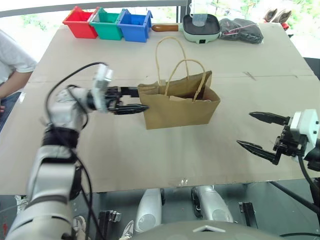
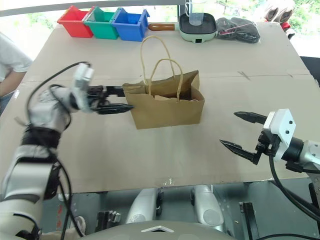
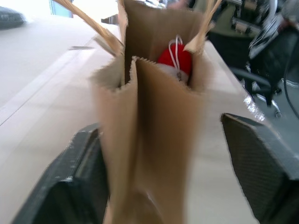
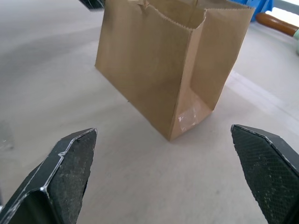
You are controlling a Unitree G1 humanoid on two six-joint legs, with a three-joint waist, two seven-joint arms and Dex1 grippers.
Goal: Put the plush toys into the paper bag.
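The table (image 1: pixel 150 165) carries the whole scene, and on it the paper bag (image 1: pixel 182 111) stands upright with both handles raised, between the two grippers. Inside it, just ahead of the left gripper (image 1: pixel 131 100), the red end of a plush toy (image 3: pixel 174 58) shows with its string; a second toy cannot be made out in the bag, and none lies on the table around it. The left gripper points level at the bag's narrow end, its fingers (image 3: pixel 77 182) spread apart with the folded side panel between them, one finger close against the paper, so it reads as released rather than pinching. The right gripper (image 1: pixel 260 131) is well apart from the bag's other end, fingers wide and holding nothing.

The step appears to be letting go. To do it well, the left gripper should back straight away along its own pointing line, fingers kept spread, so no pad drags the paper and tips the bag.
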